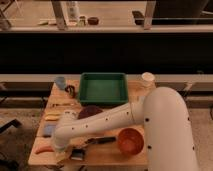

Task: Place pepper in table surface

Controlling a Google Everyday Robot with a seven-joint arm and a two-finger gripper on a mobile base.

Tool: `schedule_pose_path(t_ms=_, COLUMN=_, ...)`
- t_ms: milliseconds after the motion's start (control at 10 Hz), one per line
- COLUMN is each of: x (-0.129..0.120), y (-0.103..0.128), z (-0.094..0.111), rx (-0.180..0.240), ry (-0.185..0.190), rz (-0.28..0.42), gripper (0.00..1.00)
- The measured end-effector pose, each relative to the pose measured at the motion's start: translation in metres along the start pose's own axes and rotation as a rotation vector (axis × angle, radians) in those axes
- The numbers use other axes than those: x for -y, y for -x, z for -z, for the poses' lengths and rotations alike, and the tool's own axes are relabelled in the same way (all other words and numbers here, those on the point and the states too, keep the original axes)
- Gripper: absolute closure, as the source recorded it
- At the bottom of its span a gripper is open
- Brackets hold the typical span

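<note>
We see the table surface (134, 93) under the white arm (106, 122), which reaches toward eight o'clock. The green tray (102, 75) sits at twelve. The gripper (62, 149) hangs over the seven o'clock corner; we cannot tell its grip. The pepper (44, 148) lies on the wood just beside it, at its nine o'clock.

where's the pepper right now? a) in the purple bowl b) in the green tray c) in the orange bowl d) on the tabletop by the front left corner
d: the pepper lies on the table surface at its near-left corner, just left of the gripper, far from the green tray and the orange bowl.
</note>
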State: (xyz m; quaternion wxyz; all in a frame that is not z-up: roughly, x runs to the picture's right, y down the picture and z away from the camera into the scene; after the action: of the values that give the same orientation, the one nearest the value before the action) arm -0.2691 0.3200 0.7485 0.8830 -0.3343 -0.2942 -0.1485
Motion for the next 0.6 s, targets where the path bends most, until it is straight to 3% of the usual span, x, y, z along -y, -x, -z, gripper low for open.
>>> schedule_pose_path(t_ms=300, x=-0.0011, y=-0.0011, z=-0.0031, rx=-0.014, ry=-0.002, rz=-0.005, gripper=0.50)
schedule_pose_path(t_ms=500, x=-0.0020, y=-0.0011, z=-0.0021, rx=-0.017, ry=0.001, rz=0.000, gripper=0.67)
schedule_pose_path(t_ms=600, x=-0.0020, y=-0.0014, z=-0.0015, rx=-0.017, ry=0.001, rz=0.000, gripper=0.80)
